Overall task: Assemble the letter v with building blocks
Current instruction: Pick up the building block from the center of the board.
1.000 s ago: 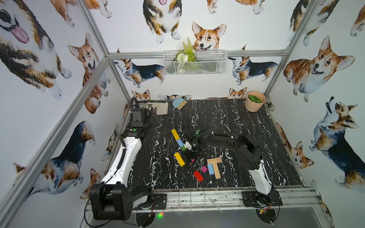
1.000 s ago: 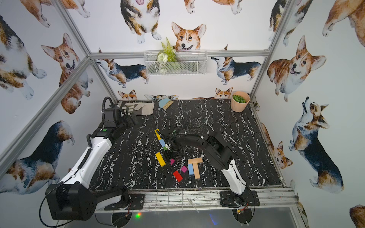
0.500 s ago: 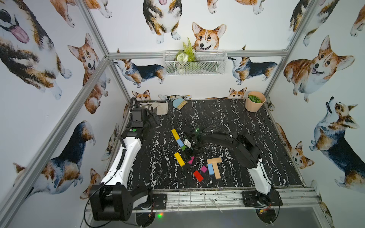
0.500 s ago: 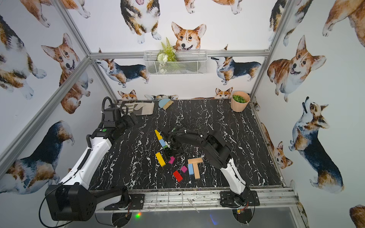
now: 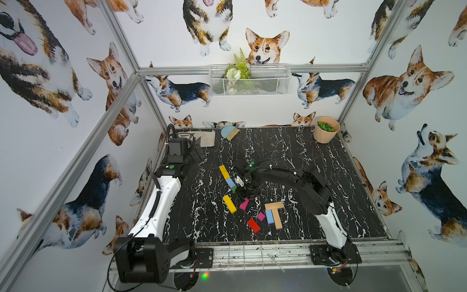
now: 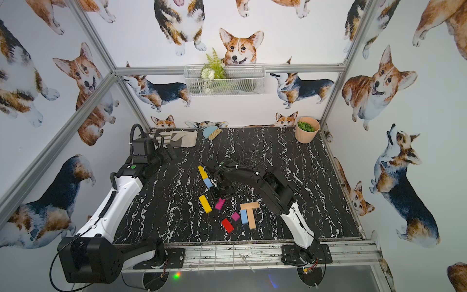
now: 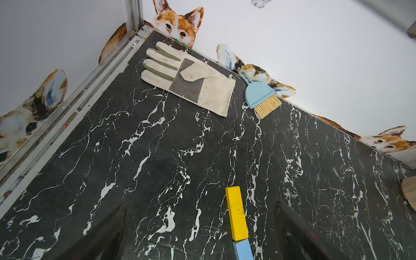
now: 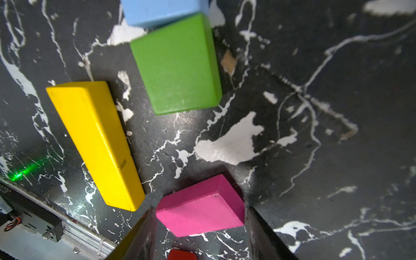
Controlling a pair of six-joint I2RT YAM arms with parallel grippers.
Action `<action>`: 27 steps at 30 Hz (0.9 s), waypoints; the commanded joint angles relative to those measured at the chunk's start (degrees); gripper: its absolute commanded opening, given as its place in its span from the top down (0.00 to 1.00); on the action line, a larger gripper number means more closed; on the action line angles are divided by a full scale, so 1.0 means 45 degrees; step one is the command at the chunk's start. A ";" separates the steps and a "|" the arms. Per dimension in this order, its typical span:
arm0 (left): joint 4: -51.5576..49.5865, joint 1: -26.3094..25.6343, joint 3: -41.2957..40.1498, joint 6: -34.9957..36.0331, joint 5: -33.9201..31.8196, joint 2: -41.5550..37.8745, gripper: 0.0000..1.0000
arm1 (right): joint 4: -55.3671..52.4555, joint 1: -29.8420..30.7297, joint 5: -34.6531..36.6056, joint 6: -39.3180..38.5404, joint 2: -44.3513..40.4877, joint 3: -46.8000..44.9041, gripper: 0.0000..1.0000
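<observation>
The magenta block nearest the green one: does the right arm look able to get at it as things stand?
Probably yes: the right gripper hangs over the magenta block, a finger at each side, nothing between.

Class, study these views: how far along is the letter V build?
Done: one slanted stroke, yellow bar, light blue block, green block end to end. In hand: the right tool straddles a magenta block; grip unclear. Still to do: the whole second stroke; another yellow bar, red block and tan blocks lie loose.
</observation>
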 commanded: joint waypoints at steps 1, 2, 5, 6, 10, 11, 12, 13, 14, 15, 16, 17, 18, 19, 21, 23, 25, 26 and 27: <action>0.0069 0.0014 0.0089 0.0119 -0.0092 -0.0037 0.00 | -0.0403 0.0093 -0.0079 -0.0072 0.0004 0.0143 0.35; 0.0078 0.0024 0.0070 0.0127 -0.0092 -0.0037 0.00 | -0.0394 0.0076 -0.0137 -0.0051 0.0030 0.0144 0.35; 0.0078 0.0015 0.0069 0.0138 -0.0093 -0.0037 0.00 | -0.0308 0.0085 -0.0303 -0.0031 0.0156 0.0209 0.35; 0.0075 0.0026 0.0085 0.0149 -0.0102 -0.0037 0.00 | -0.0286 0.0080 -0.0354 -0.0031 0.0225 0.0257 0.35; 0.0078 0.0030 0.0089 0.0139 -0.0103 -0.0037 0.00 | -0.0286 0.0085 -0.0482 -0.0089 0.0461 0.0688 0.35; 0.0076 0.0014 0.0089 0.0122 -0.0105 -0.0037 0.00 | -0.0286 0.0083 -0.0458 -0.0109 0.0482 0.0783 0.35; 0.0059 0.0023 0.0089 0.0123 -0.0109 -0.0051 0.00 | -0.0300 0.0083 -0.0374 -0.0124 0.0512 0.0897 0.35; 0.0047 0.0015 0.0089 0.0142 -0.0094 -0.0056 0.00 | -0.0327 0.0083 -0.0275 -0.0139 0.0533 0.0998 0.35; 0.0044 0.0027 0.0089 0.0131 -0.0094 -0.0056 0.00 | -0.0389 0.0083 -0.0196 -0.0153 0.0524 0.1069 0.35; 0.0044 0.0021 0.0089 0.0133 -0.0112 -0.0056 0.00 | -0.0471 0.0083 -0.0120 -0.0186 0.0557 0.1163 0.35; 0.0055 0.0014 0.0089 0.0131 -0.0122 -0.0056 0.00 | -0.0547 0.0092 -0.0056 -0.0188 0.0558 0.1185 0.35; 0.0044 0.0013 0.0089 0.0139 -0.0112 -0.0059 0.00 | -0.0574 0.0102 0.0000 -0.0195 0.0505 0.1160 0.34; 0.0044 0.0029 0.0089 0.0146 -0.0112 -0.0056 0.00 | -0.0607 0.0130 0.0071 -0.0207 0.0455 0.1097 0.34; 0.0049 0.0021 0.0089 0.0145 -0.0112 -0.0056 0.00 | -0.0658 0.0158 0.0144 -0.0217 0.0396 0.1026 0.34; 0.0003 0.0025 0.0126 0.0161 -0.0136 -0.0076 0.00 | -0.0727 0.0223 0.0315 -0.0227 0.0223 0.0801 0.34; 0.0004 0.0027 0.0118 0.0172 -0.0170 -0.0095 0.00 | -0.0828 0.0278 0.0338 -0.0187 0.0150 0.0635 0.34; -0.0009 0.0030 0.0128 0.0191 -0.0218 -0.0126 0.00 | -0.0947 0.0314 0.0338 -0.0115 0.0115 0.0540 0.34; 0.0010 0.0033 0.0109 0.0230 -0.0256 -0.0168 0.00 | -0.0950 0.0345 0.0305 -0.0054 0.0095 0.0481 0.34; 0.0003 0.0016 0.0108 0.0221 -0.0304 -0.0191 0.00 | -0.0959 0.0371 0.0247 -0.0032 0.0094 0.0466 0.34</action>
